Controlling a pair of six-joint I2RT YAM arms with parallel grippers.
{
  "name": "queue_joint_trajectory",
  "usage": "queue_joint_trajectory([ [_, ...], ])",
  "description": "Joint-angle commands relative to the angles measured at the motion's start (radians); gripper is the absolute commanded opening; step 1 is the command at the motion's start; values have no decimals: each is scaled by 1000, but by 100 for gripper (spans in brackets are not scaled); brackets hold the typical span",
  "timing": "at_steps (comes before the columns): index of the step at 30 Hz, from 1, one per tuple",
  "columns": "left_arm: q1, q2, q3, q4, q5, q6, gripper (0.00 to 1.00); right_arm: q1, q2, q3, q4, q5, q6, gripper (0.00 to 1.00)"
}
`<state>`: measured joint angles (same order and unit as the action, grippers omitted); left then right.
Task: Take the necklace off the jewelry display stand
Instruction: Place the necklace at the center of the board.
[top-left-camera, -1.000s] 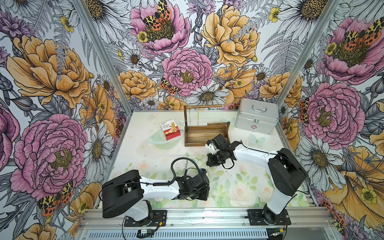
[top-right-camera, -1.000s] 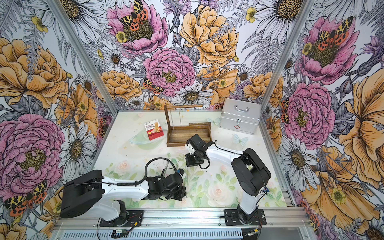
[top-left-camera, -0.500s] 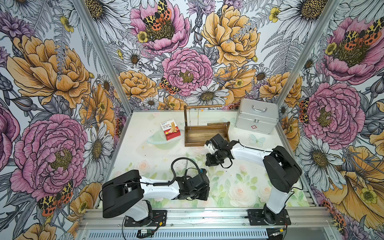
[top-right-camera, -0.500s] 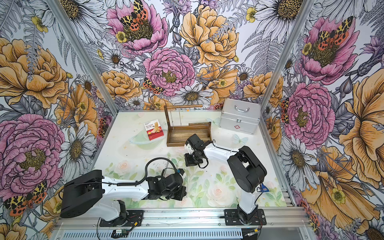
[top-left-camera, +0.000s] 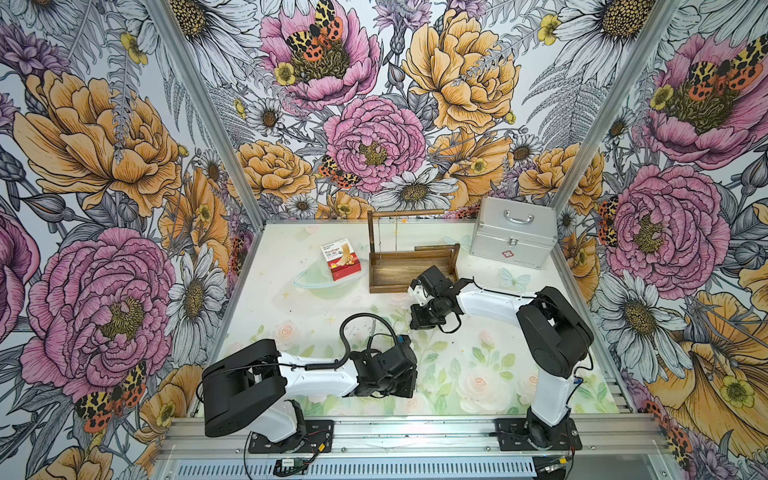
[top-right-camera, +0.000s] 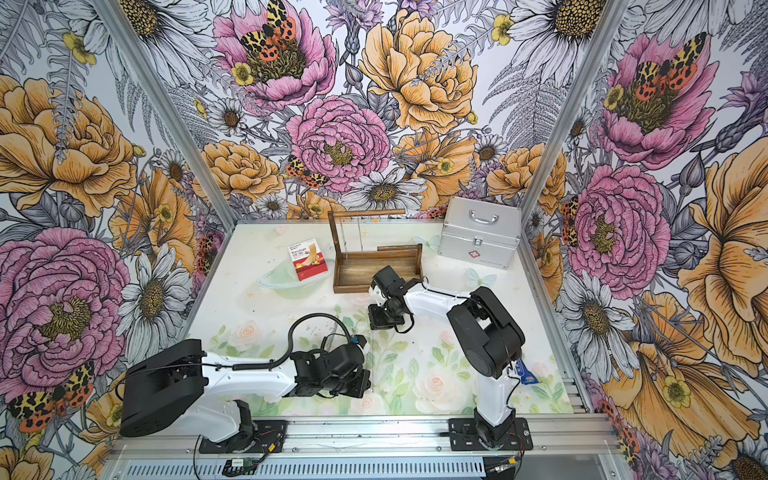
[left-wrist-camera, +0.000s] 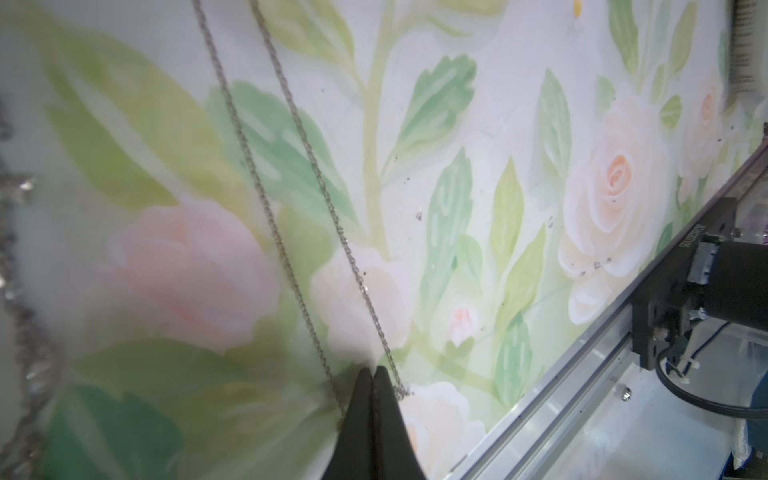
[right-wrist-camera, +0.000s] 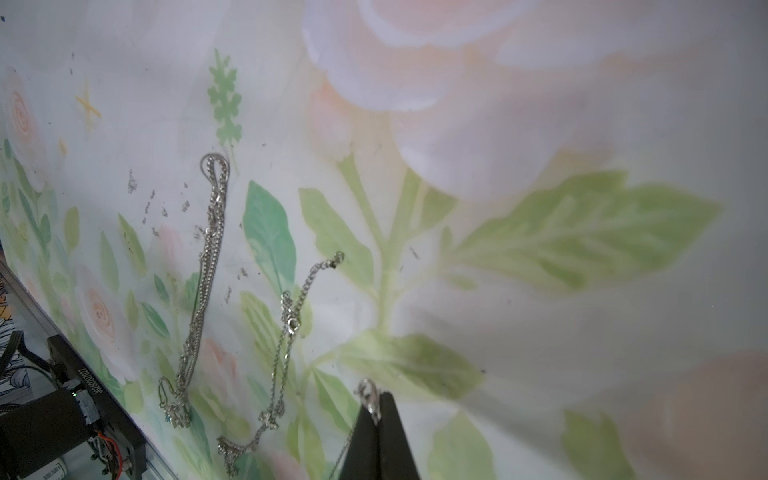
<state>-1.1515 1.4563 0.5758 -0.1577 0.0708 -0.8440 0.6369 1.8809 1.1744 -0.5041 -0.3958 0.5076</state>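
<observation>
- The left gripper has its jaws pressed together on a fine silver chain, the necklace. Two strands run taut away from the tips, just above the table.
- The right gripper is likewise closed, pinching a clasp. I judge it belongs to the same necklace, since a thin line joins the two grippers in a top view.
- The necklace is therefore off the jewelry display stand. It is stretched between the arms in front of the stand, well apart from the top rod.
- The step in hand looks like setting it down. That calls for lowering both ends and parting the jaws, keeping clear of the two other chains lying near on the table.
- I can make out nothing lying in the stand's tray. Thin chains hang from the rod, too fine to count.
- The silver case stands shut, its contents hidden.
- A red box lies closed beside the stand.
</observation>
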Motion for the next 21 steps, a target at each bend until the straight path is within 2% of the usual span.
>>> queue_joint_trajectory([
  [1, 25, -5, -25, -71, -24, 36, 1, -6, 20, 33, 9, 9, 10, 0],
  [21, 24, 6, -30, -74, -4, 39, 1, -25, 68, 68, 8, -15, 17, 0],
])
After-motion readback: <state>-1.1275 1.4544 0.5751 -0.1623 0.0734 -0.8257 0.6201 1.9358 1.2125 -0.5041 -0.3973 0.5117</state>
